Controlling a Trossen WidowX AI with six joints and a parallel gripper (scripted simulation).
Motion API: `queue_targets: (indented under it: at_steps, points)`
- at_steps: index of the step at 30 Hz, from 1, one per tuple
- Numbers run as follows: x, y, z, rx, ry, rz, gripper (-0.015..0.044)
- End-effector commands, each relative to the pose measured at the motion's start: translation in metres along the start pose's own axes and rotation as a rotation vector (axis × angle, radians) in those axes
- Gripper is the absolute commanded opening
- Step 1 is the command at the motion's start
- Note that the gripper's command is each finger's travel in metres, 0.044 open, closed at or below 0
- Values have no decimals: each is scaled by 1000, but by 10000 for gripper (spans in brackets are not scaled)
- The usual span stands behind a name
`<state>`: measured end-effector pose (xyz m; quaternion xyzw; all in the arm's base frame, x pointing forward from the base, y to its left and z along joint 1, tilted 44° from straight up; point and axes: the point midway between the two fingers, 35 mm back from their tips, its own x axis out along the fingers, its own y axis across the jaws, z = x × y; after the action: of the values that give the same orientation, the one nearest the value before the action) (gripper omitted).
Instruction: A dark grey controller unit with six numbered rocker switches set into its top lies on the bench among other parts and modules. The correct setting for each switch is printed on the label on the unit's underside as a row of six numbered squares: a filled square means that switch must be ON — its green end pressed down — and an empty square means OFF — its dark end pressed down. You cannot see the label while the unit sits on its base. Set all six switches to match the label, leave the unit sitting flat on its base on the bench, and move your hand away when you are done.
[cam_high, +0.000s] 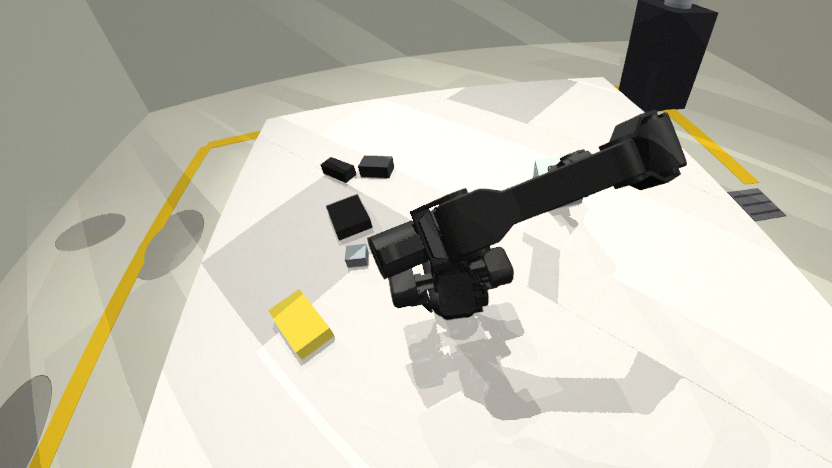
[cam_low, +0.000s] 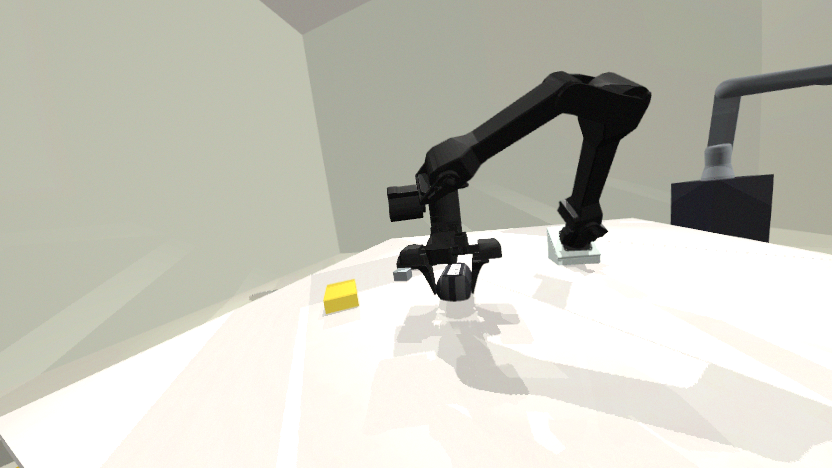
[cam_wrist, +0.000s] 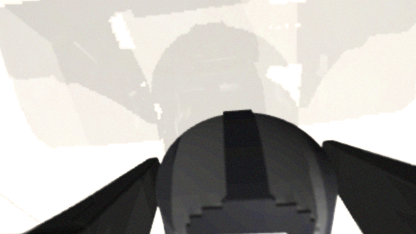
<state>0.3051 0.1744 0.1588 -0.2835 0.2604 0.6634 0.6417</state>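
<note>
The dark grey controller unit (cam_low: 446, 288) (cam_wrist: 202, 170) has a rounded side with a darker stripe. My gripper (cam_low: 454, 284) (cam_wrist: 243, 155) is shut on it, one finger on each side, and holds it above the bench (cam_high: 232, 407) (cam_low: 232, 407). A white label patch (cam_low: 455, 269) with small dark marks shows on the unit's upper part in the exterior view; its squares are too small to read. The wrist view shows only a white sliver at its bottom edge. The rocker switches are not visible. In the top view my hand hides the unit.
A yellow block (cam_high: 301, 323) (cam_low: 340, 296) and a small grey-blue block (cam_high: 356, 255) (cam_low: 402, 274) lie left of my hand. A black block (cam_high: 347, 217) and two smaller black blocks (cam_high: 338, 168) (cam_high: 376, 166) lie farther back. A dark pedestal (cam_high: 666, 58) (cam_low: 721, 208) stands beyond the bench.
</note>
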Motion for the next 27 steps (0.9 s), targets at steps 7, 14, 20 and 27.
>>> queue_targets:
  at_steps: [7, 14, 20, 27]
  points:
    - [8, 1, -3, 12, 12, 2, 338]
    - [9, 1, -2, 10, 9, 1, 338]
    - [8, 0, 1, 1, -1, 0, 390]
    - [8, 0, 1, 1, -1, 0, 440]
